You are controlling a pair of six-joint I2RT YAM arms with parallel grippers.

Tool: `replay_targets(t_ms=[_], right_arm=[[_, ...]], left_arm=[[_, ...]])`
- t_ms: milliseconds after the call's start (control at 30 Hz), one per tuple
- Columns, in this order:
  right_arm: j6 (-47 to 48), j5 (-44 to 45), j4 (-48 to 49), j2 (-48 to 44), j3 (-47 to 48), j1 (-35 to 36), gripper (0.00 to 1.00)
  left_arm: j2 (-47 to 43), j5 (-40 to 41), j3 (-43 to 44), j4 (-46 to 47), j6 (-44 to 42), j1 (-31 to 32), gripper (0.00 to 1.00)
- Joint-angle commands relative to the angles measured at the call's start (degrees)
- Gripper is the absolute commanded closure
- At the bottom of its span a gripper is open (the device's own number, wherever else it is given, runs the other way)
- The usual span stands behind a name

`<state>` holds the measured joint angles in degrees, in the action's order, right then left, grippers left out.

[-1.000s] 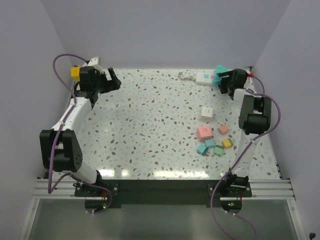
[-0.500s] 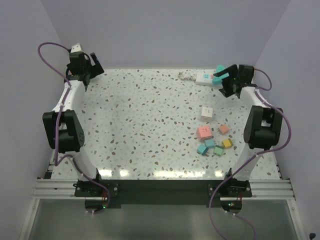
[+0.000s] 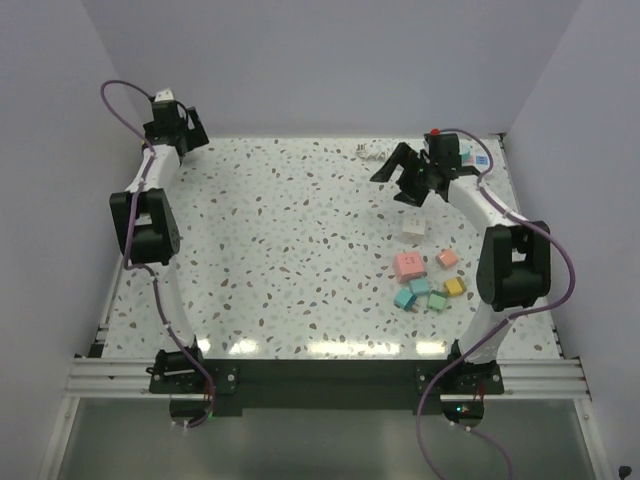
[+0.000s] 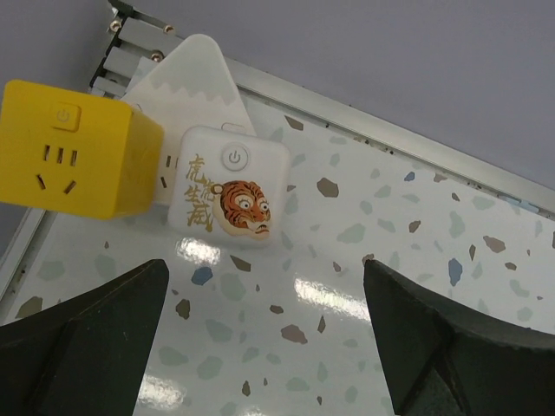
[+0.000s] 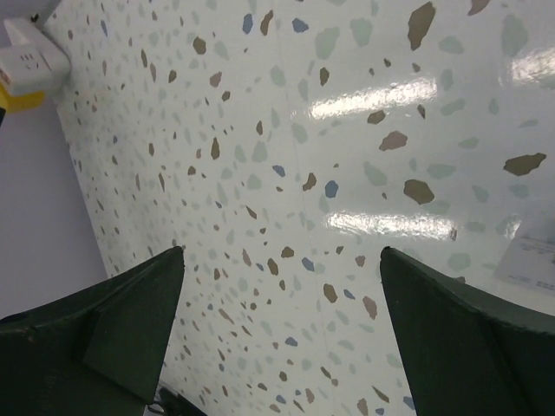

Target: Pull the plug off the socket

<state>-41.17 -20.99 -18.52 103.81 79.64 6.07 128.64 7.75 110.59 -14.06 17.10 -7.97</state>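
- Left gripper [image 4: 264, 282]: fingers [image 4: 95, 334] spread wide, nothing between, only speckled table [image 4: 373, 234] below.
- Just ahead, upper left of the left wrist view: white cube with tiger print [image 4: 230, 191], yellow cube [image 4: 78, 147] just beside it on the frame-left side, white triangular piece [image 4: 195, 74] behind both, near a metal rail at the table edge.
- Left arm: stretched long to the upper left corner of the top view, wrist right at the wall.
- Right gripper [image 5: 282, 260]: also wide open, empty, bare table between the fingers.
- Right arm in the top view: arched up from its base at lower right, elbow near the right edge, gripper over the upper right of the table, pointing frame-left.
- Socket: not made out for sure in any view. Upper right of the table in the top view covered by the right wrist and gripper.
- White flat corner [image 5: 531, 258] with faint marks, cut off at the right edge of the right wrist view. Cannot tell if socket.
- Plug: cannot pick out. Small white piece [image 3: 368, 152] at the table's far edge, frame-left of the right gripper, too small to identify.
- Surface: white terrazzo, grey, brown and blue flecks, glare streaks.
- Room: lilac walls on three sides, aluminium rail [image 3: 320, 372] at the bottom with both bases, purple cables looping off the arms.
- Loose blocks right of centre: plain white block [image 3: 413, 225], pink block [image 3: 409, 264], orange block [image 3: 447, 258], yellow block [image 3: 454, 287], teal and green ones bunched just beside.
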Motion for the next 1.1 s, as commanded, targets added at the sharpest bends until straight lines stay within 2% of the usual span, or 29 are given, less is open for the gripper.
replay_targets(t_ms=[0,333,567,700,1000,1067], right_arm=[[4.95,-2.91,-2.39,-3.35,-0.53,0.09,0.02],[6.19,-5.11,-4.15,-0.71,1.13,0.09,0.02],[5.93,-7.13,-2.40,0.52,0.52,0.09,0.05],[5.84,-8.09,-1.78,1.22,0.08,0.09,0.10],[6.01,-10.03,-1.60,3.32,1.57,0.09,0.16],[5.84,-10.29,-1.87,3.68,2.19,0.09,0.18]], left_arm=[[2.05,0.76,5.86,4.13,-4.97,-0.65,0.00],[7.76,2.88,6.40,7.38,-9.72,-0.56,0.00],[9.78,4.91,4.73,17.91,-10.60,-0.65,0.00],[11.28,5.18,4.73,22.76,-11.56,-0.56,0.01],[13.39,2.01,4.30,22.50,-15.17,-0.03,0.18],[12.00,1.13,2.63,23.03,-15.61,-0.03,0.28]])
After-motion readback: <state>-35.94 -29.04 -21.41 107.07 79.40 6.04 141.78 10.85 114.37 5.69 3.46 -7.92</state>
